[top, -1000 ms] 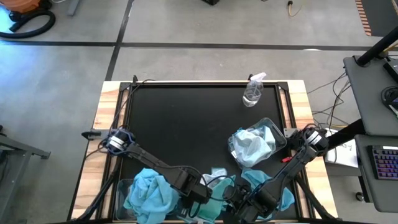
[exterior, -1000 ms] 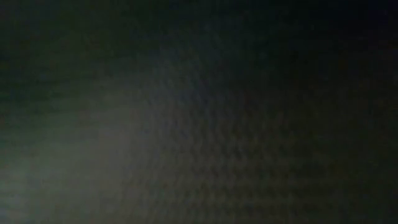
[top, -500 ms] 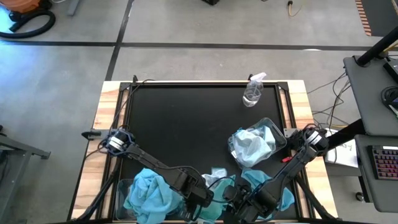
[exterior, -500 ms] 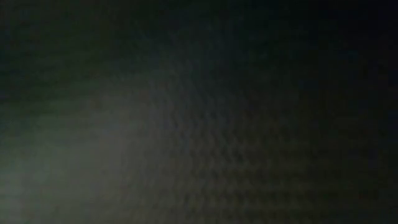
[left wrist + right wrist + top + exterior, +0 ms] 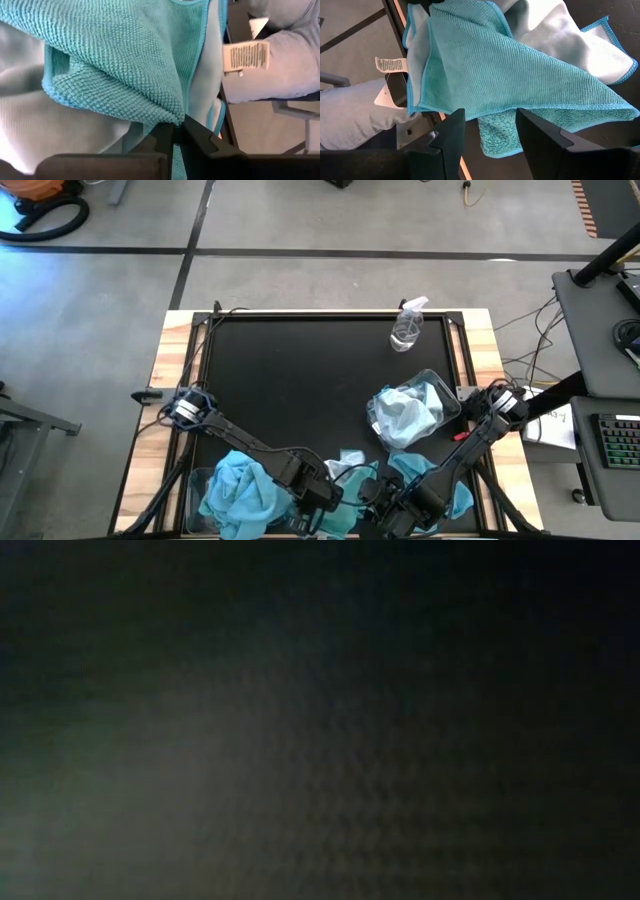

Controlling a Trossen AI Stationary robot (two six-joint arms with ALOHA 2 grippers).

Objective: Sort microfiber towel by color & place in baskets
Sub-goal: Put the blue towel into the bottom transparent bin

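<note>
At the high view's bottom centre, the left gripper (image 5: pixel 175 137) pinches a teal towel (image 5: pixel 125 60) fold shut; next, I judge, lift toward the lower-left basket (image 5: pixel 197 480), right gripper (image 5: pixel 490 131) agape.

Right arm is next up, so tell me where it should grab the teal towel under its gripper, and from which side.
Take the teal towel at its free pointed corner, which lies flat on the black mat with its stitched hem showing. Bring the open right gripper down from above, one finger each side of the hem. The folded middle is thick, layered over paler cloth, so likely to drag others along.
</note>
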